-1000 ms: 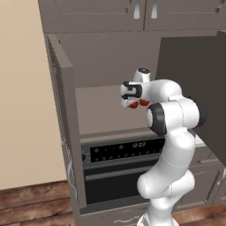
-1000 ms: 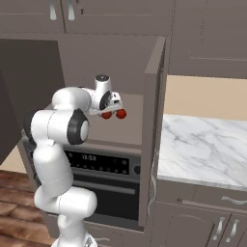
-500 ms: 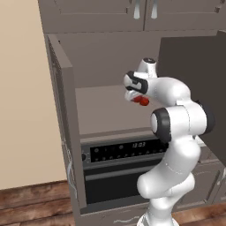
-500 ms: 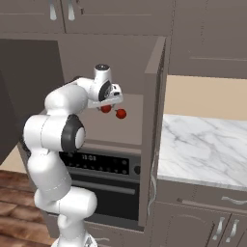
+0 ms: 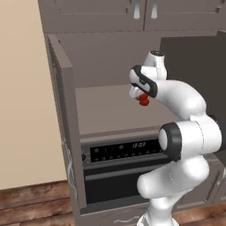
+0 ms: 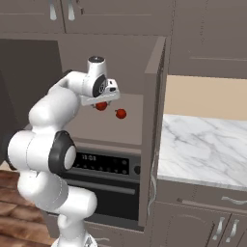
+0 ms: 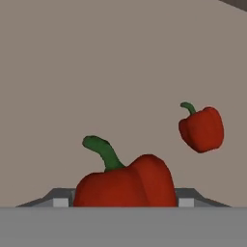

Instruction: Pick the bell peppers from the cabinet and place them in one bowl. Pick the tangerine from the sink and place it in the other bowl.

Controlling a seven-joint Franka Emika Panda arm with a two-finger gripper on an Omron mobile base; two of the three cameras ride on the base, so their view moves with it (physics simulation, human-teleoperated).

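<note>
Inside the cabinet [image 6: 153, 96] niche, fingers [image 7: 183, 200] grip one pepper [image 7: 125, 185]; another [image 7: 201, 128] lies beside.

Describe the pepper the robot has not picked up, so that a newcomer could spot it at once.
Find the open cabinet niche above the black oven. On its shelf, toward the side wall, a small red pepper sits alone. Unlike the other pepper, which sits between the fingers of the tool, nothing touches it.
</note>
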